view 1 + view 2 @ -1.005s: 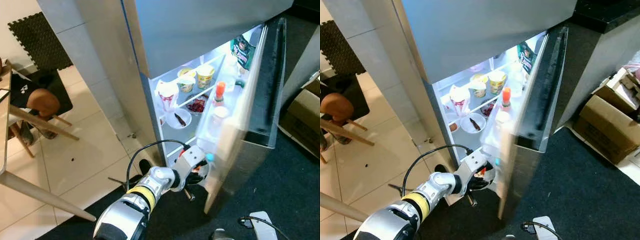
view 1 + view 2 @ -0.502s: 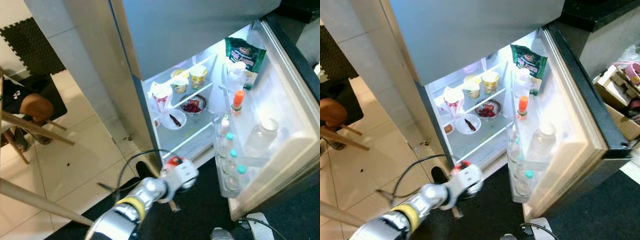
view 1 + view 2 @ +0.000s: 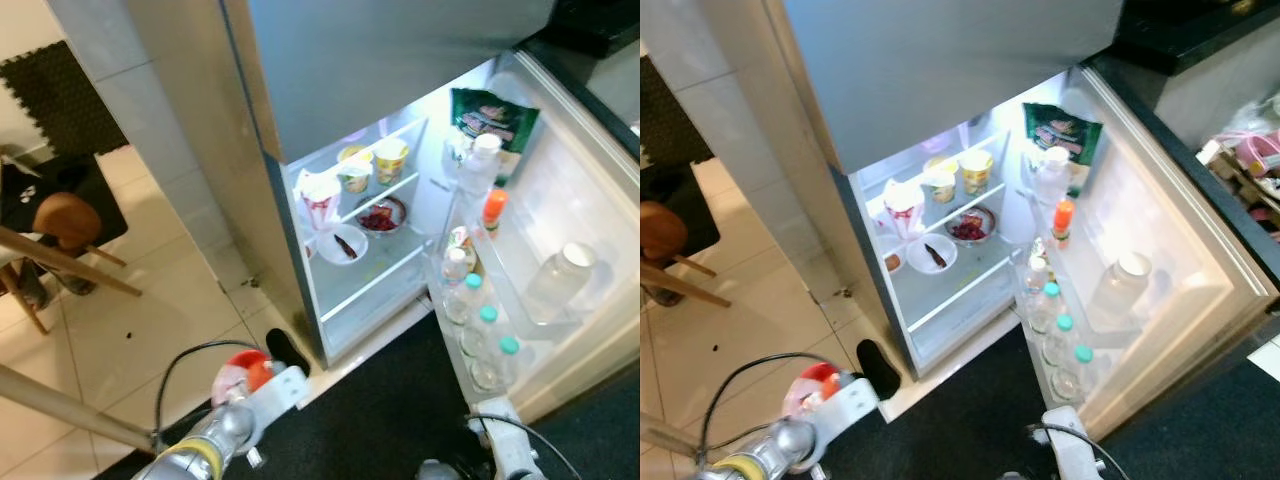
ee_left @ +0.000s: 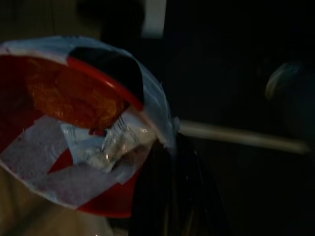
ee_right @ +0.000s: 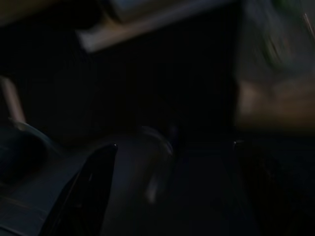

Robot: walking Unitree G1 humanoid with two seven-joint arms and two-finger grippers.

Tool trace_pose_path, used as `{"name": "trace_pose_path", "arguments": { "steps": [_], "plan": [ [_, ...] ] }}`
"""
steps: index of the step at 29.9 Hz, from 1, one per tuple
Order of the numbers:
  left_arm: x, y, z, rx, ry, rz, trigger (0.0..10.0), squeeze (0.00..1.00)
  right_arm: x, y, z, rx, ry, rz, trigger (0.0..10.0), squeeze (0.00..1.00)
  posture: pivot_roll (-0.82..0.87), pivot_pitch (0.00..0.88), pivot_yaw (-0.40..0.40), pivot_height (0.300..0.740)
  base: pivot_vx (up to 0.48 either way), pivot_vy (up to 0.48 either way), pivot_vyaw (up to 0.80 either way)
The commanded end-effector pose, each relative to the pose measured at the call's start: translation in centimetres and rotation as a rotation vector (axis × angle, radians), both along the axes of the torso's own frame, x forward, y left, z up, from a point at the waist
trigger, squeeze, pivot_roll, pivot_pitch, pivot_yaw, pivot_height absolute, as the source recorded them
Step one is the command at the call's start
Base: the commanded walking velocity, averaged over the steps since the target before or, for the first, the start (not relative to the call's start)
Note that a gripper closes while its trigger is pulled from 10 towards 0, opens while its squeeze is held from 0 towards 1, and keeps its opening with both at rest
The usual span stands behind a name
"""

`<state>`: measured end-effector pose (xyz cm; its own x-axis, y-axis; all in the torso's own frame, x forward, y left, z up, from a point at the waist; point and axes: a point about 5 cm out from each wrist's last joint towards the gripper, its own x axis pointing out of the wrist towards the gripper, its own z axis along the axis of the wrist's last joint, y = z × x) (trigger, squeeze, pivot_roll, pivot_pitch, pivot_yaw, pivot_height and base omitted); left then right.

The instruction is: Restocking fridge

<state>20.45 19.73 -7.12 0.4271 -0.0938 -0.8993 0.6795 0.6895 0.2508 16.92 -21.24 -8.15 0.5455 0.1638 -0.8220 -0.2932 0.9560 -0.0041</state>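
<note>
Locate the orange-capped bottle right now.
The orange-capped bottle stands on the open fridge door's upper shelf, on the robot's right in the eye views, just below the white-capped bottle and the green bag.

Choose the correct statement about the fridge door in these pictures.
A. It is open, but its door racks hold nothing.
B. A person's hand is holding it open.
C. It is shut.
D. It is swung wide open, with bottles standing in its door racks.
D: the grey fridge door stands wide open, and clear plastic bottles with teal caps stand in its lower rack, an orange-capped bottle above them.
</note>
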Motion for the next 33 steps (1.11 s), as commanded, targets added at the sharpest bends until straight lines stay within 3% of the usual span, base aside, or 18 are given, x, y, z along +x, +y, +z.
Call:
{"name": "trace_pose_path", "arguments": {
  "steps": [1, 4, 5, 7, 9, 12, 14, 15, 17, 18, 21, 27, 29, 32, 33],
  "plan": [
    [-1.5, 2.2, -0.5, 0.048, 0.033, 0.094, 10.0, 0.0, 1.0, 1.1, 0.5, 0.035, -0.047, 0.077, 10.0, 0.0, -0.12, 0.04, 0.08, 0.74, 0.0, 0.0, 0.0],
    [-3.6, 3.3, -1.2, 0.055, 0.078, 0.19, 10.0, 0.0, 2.8, 2.6, 1.5, 0.134, -0.114, 0.168, 10.0, 0.0, -0.11, 0.035, 0.074, 0.74, 0.0, 0.0, 0.0],
    [-3.6, 3.3, -1.2, 0.055, 0.078, 0.19, 10.0, 0.0, 2.8, 2.6, 1.5, 0.134, -0.114, 0.168, 10.0, 0.0, -0.11, 0.035, 0.074, 0.74, 0.0, 0.0, 0.0],
    [-5.3, 3.8, -1.8, 0.061, 0.119, 0.24, 10.0, 0.0, 4.4, 3.2, 2.6, 0.175, -0.181, 0.203, 10.0, 0.0, -0.11, 0.032, 0.07, 0.74, 0.0, 0.0, 0.0],
    [-5.3, 3.8, -1.8, 0.061, 0.119, 0.24, 10.0, 0.0, 4.4, 3.2, 2.6, 0.175, -0.181, 0.203, 10.0, 0.0, -0.11, 0.032, 0.07, 0.74, 0.0, 0.0, 0.0],
    [-7.1, 3.9, -2.4, 0.058, 0.166, 0.29, 10.0, 0.0, 6.8, 2.0, 4.2, 0.105, -0.279, 0.119, 10.0, 0.0, -0.11, 0.028, 0.066, 0.74, 0.0, 0.0, 0.0],
    [-7.1, 3.9, -2.4, 0.058, 0.166, 0.29, 10.0, 0.0, 6.8, 2.0, 4.2, 0.105, -0.279, 0.119, 10.0, 0.0, -0.11, 0.028, 0.066, 0.74, 0.0, 0.0, 0.0],
    [-7.5, 3.9, -2.6, 0.054, 0.178, 0.304, 10.0, 0.0, 7.4, 1.3, 4.6, 0.061, -0.306, 0.086, 10.0, 0.0, -0.11, 0.028, 0.066, 0.74, 0.0, 0.0, 0.0],
    [-8.7, 3.8, -3.0, 0.049, 0.206, 0.339, 10.0, 0.0, 8.8, -1.6, 5.9, -0.1, -0.357, -0.036, 10.0, 0.0, -0.1, 0.026, 0.058, 0.74, 0.0, 0.0, 0.0],
    [-8.7, 3.8, -3.0, 0.049, 0.206, 0.339, 10.0, 0.0, 8.8, -1.6, 5.9, -0.1, -0.357, -0.036, 10.0, 0.0, -0.1, 0.026, 0.058, 0.74, 0.0, 0.0, 0.0],
    [-9.2, 3.6, -3.2, 0.035, 0.217, 0.367, 10.0, 0.0, 8.8, -3.9, 6.4, -0.234, -0.335, -0.095, 10.0, 0.0, -0.1, 0.024, 0.057, 0.74, 0.0, 0.0, 0.0],
    [-9.4, 3.4, -3.3, 0.03, 0.221, 0.375, 10.0, 0.0, 8.7, -5.2, 6.6, -0.276, -0.323, -0.128, 10.0, 0.0, -0.1, 0.024, 0.057, 0.74, 0.0, 0.0, 0.0],
    [-9.6, 2.9, -3.5, 0.015, 0.225, 0.384, 10.0, 0.0, 7.9, -8.6, 7.4, -0.378, -0.316, -0.239, 10.0, 0.0, -0.1, 0.014, 0.046, 0.74, 0.0, 0.0, 0.0],
    [-9.6, 2.8, -3.5, 0.013, 0.226, 0.385, 10.0, 0.0, 7.6, -9.5, 7.7, -0.402, -0.316, -0.272, 10.0, 0.0, -0.1, 0.014, 0.046, 0.74, 0.0, 0.0, 0.0],
    [-9.6, 2.7, -3.5, 0.011, 0.226, 0.386, 10.0, 0.0, 7.1, -11.2, 8.2, -0.468, -0.315, -0.331, 10.0, 0.0, -0.1, 0.01, 0.042, 0.74, 0.0, 0.0, 0.0]
  ]
}}
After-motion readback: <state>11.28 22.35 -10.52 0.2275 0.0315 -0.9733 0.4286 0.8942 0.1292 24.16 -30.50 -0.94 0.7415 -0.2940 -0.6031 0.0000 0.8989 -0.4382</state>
